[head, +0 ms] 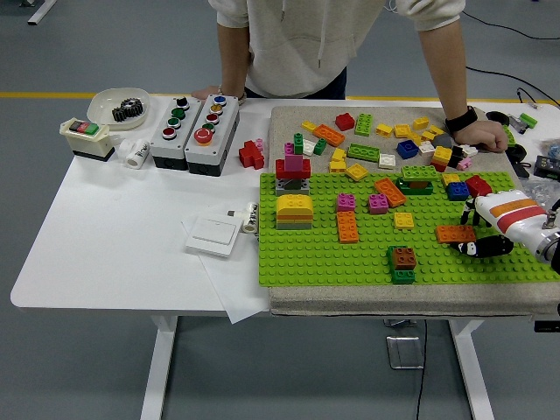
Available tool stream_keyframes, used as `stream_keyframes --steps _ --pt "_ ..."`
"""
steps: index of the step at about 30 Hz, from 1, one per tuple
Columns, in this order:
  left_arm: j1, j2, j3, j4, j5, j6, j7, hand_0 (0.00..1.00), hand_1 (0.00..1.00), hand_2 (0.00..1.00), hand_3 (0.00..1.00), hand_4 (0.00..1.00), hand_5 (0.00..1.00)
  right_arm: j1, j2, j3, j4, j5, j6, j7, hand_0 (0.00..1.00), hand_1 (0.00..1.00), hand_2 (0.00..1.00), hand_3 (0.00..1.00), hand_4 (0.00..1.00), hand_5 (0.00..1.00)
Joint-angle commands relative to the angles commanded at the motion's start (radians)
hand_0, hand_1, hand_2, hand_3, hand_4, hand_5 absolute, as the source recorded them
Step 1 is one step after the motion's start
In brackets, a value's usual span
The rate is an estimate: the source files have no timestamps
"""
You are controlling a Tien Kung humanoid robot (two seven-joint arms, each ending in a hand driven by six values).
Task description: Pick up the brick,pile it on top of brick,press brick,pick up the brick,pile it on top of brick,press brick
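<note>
It looked like a robotics lab or test workshop. The floor [105, 52] was smooth grey industrial flooring with a yellow line [52, 94] painted across it. On the white tabletop [122, 236] sat test pieces: two grey push-button control boxes [194, 131], a switch box [86, 138], a white dish [112, 107] holding a metal gear [128, 108], and a wall switch plate [214, 234]. Cables [516, 74] trailed over the floor at the right.
</note>
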Motion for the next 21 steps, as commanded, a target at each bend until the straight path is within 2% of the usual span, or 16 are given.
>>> stream_keyframes --steps 12,21 --pt "-0.001 0.0 0.002 -0.001 -0.004 0.0 -0.001 0.772 0.748 0.75 0.594 0.655 0.672 0.004 0.004 -0.009 -0.021 -0.005 0.006 0.011 0.227 0.395 0.48 0.519 0.817 0.53" --pt "-0.002 0.0 0.002 -0.001 -0.003 0.0 0.0 0.772 0.748 0.75 0.594 0.655 0.672 0.007 0.011 -0.016 -0.03 -0.022 -0.008 0.021 0.225 0.396 0.481 0.519 0.814 0.53"
